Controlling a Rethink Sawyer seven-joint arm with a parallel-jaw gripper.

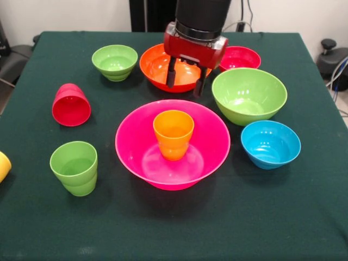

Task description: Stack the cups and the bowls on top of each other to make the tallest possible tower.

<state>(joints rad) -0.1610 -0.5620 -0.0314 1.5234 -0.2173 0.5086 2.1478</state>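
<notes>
The very large pink bowl (172, 144) sits mid-table with the orange cup (173, 134) upright inside it. My gripper (185, 82) hangs open and empty just behind the pink bowl, over the front rim of the large orange bowl (157, 68). The large green bowl (249, 95) is to the right, the small blue bowl (270, 144) in front of it, the small red bowl (240, 57) behind it. The small green bowl (115, 61) is at the back left. The red cup (71, 105) lies tipped at the left. The green cup (74, 167) stands upright. The yellow cup (3, 166) shows at the left edge.
The dark green cloth (179, 228) covers the table. Black chair parts (331, 57) stand beyond the right edge and more dark gear (13, 57) beyond the left edge.
</notes>
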